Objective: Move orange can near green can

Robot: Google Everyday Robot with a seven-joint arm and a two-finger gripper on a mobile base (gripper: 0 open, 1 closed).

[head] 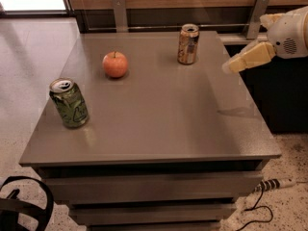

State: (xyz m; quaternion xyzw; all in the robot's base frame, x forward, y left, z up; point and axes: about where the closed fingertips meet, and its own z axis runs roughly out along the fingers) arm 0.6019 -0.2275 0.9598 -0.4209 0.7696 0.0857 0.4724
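While the gripper [245, 43] is hovering at the table's [159, 129] right edge, jaws apart and arm cut off by the frame, the orange can [188, 44] is standing at the back, well apart from the green can [70, 103].

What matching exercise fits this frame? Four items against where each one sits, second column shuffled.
Items:
1. orange can
2. green can
3. apple
4. gripper

Places:
A. in the air at the right edge of the table, touching nothing
B. upright at the picture's left, near the front edge
C. upright near the back edge, right of centre
D. back-left area, between the two cans

Pairs: 1-C, 2-B, 3-D, 4-A
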